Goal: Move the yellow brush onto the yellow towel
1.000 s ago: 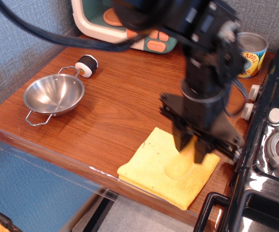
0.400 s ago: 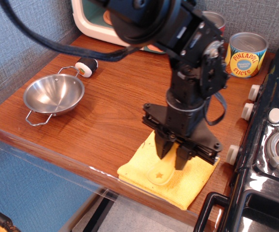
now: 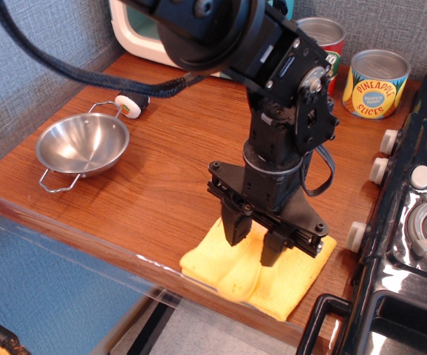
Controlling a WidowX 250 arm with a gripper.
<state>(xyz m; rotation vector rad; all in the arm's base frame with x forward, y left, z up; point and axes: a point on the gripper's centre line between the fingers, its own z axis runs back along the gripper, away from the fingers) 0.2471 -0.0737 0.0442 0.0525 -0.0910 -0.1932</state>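
The yellow towel [image 3: 295, 277] lies flat at the front edge of the wooden table. My gripper [image 3: 253, 248] points straight down over the towel's middle, its two black fingers [image 3: 234, 225] on either side of the yellow brush [image 3: 239, 279]. The brush's rounded handle end is below the fingertips and rests on or just above the towel near its front-left edge. The brush's upper part and bristles are hidden between the fingers. The gripper is opening around the brush.
A steel bowl [image 3: 82, 146] sits at the left, with a small black-and-white roll [image 3: 131, 103] behind it. Two cans [image 3: 374, 83] stand at the back right beside a toy appliance [image 3: 143, 33]. A black stove [image 3: 420, 214] borders the towel's right side.
The gripper has moved slightly left with the brush, still low over the towel's middle. The brush's end now reaches the towel's front edge.
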